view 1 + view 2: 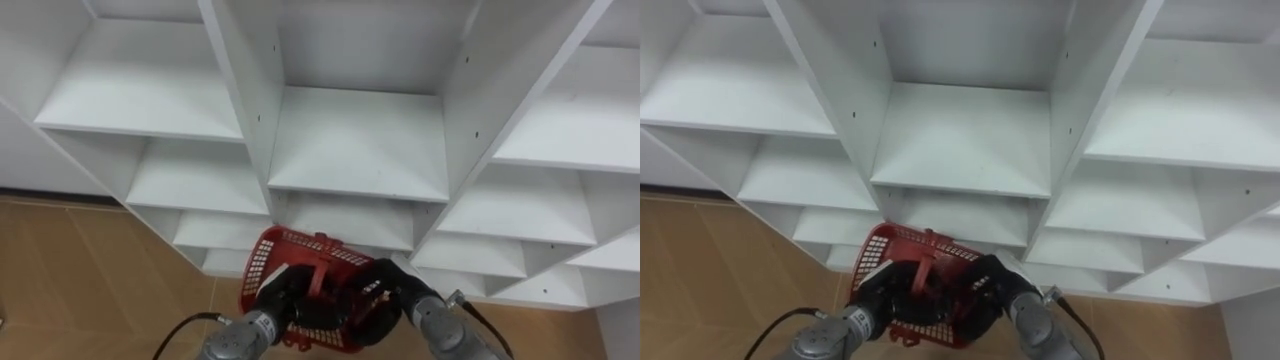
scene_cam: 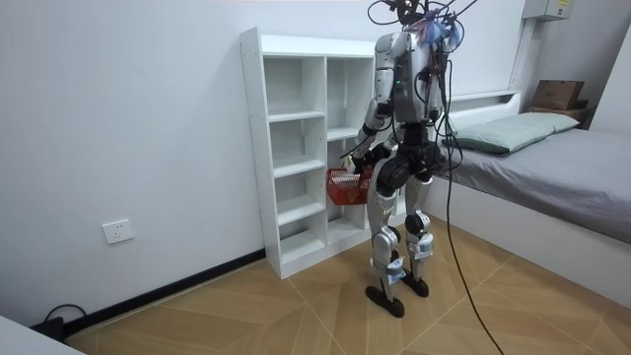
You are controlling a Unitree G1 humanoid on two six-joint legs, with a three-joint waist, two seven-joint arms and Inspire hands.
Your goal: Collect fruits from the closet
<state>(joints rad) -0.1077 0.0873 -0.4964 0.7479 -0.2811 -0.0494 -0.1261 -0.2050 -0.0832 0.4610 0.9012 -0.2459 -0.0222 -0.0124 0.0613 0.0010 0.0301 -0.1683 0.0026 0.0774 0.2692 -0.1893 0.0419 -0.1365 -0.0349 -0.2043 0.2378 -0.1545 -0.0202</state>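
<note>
Basket [image 1: 262, 265]: red, held low on near side of closet [image 1: 360, 150], mid column.
L hand [image 1: 283, 297]: curled on basket's handle.
R hand [image 1: 385, 292]: curled on its right rim.
Fruit: can't tell where; basket inside hidden by hands.
Progress: est. early. Picking not yet done; shelves ahead look bare.
Stance: upright, facing closet.

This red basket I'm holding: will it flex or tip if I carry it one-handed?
Probably stiff enough: the red basket is moulded lattice and holds its shape between the left hand and right hand. Likely light, given the open mesh walls. One-handed it may tilt, since both hands grip it now.
</note>
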